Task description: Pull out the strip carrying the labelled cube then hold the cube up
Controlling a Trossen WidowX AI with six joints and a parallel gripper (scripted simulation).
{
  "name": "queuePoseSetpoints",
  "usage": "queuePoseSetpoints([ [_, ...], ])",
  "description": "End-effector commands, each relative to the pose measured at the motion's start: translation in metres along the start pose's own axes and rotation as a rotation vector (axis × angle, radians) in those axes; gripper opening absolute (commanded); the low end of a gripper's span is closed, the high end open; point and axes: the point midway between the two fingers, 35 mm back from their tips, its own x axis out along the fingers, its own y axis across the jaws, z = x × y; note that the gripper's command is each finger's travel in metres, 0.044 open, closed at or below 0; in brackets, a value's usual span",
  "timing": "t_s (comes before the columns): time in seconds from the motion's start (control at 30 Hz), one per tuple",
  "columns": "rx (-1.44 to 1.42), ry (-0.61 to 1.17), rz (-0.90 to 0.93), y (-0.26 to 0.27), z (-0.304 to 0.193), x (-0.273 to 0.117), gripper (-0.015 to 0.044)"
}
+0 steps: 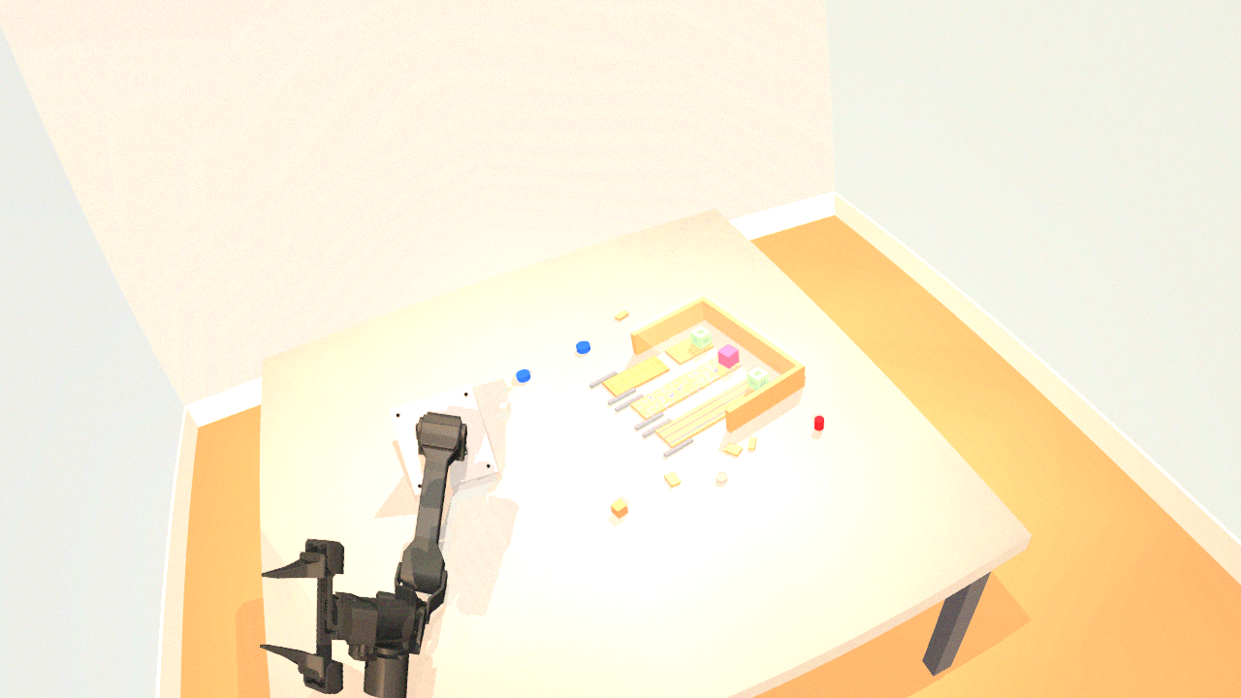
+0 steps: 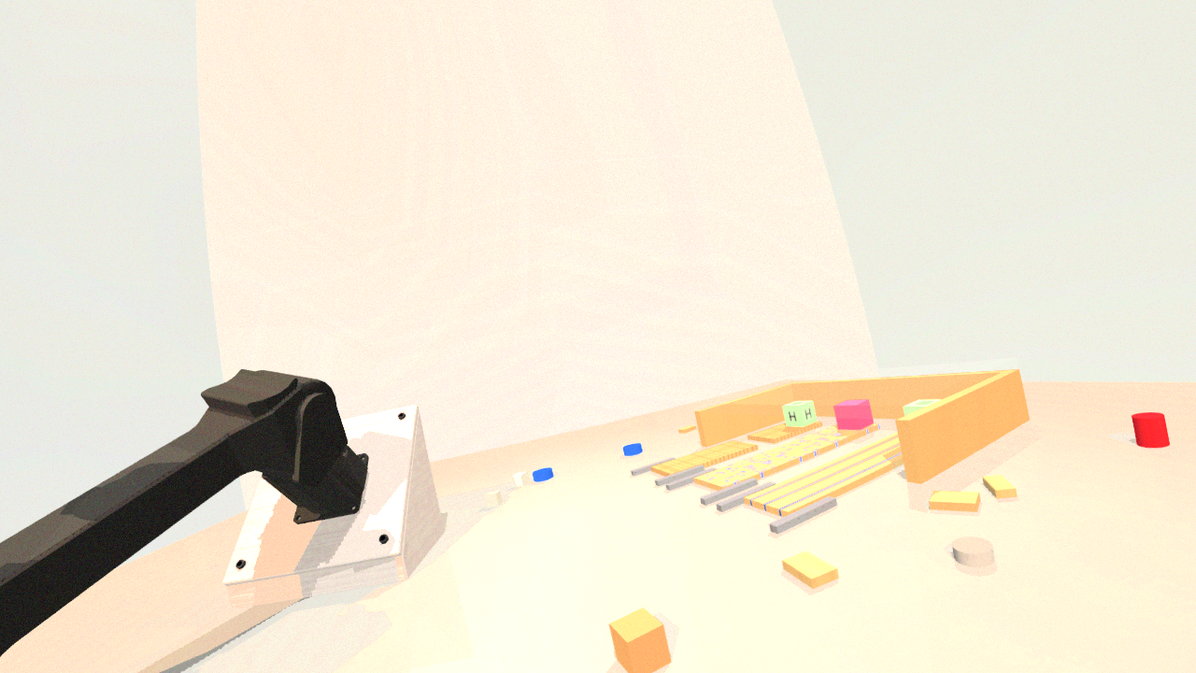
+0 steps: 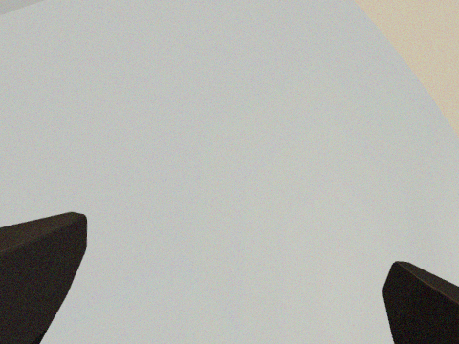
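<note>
My gripper (image 1: 262, 610) (image 3: 235, 253) is open and empty, far from the strips. It is outside the exterior view. The left strip shows as a ribbed near piece (image 1: 636, 376) (image 2: 704, 459) and, across a gap, a far piece (image 1: 684, 352) (image 2: 775, 434) bearing a green cube (image 1: 700, 335) (image 2: 799, 413) marked H. The middle speckled strip (image 1: 677, 391) (image 2: 781, 461) bears a plain magenta cube (image 1: 727, 356) (image 2: 853, 414). The right lined strip (image 1: 685, 428) (image 2: 823, 480) runs toward another green marked cube (image 1: 757, 377) (image 2: 922, 407); a wall partly hides its far end.
Orange walls (image 1: 765, 400) (image 2: 965, 431) enclose the far ends; grey rails (image 1: 678, 448) (image 2: 803, 514) flank the strips. Blue discs (image 1: 583, 347) (image 2: 542, 474), an orange cube (image 1: 619, 508) (image 2: 639, 641), a red cylinder (image 1: 818, 424) (image 2: 1149, 429) and small yellow blocks (image 1: 672, 479) (image 2: 809, 570) lie around.
</note>
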Motion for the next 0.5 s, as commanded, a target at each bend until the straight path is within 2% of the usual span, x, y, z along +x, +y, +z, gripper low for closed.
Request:
queuePoseSetpoints([
  [0.0, -0.001, -0.005, -0.004, -0.003, 0.002, 0.001, 0.0400],
  [0.2, -0.040, -0.149, -0.147, -0.084, 0.045, 0.018, 0.0400],
  [0.47, -0.036, -0.312, -0.330, -0.186, 0.088, 0.015, 0.0400],
])
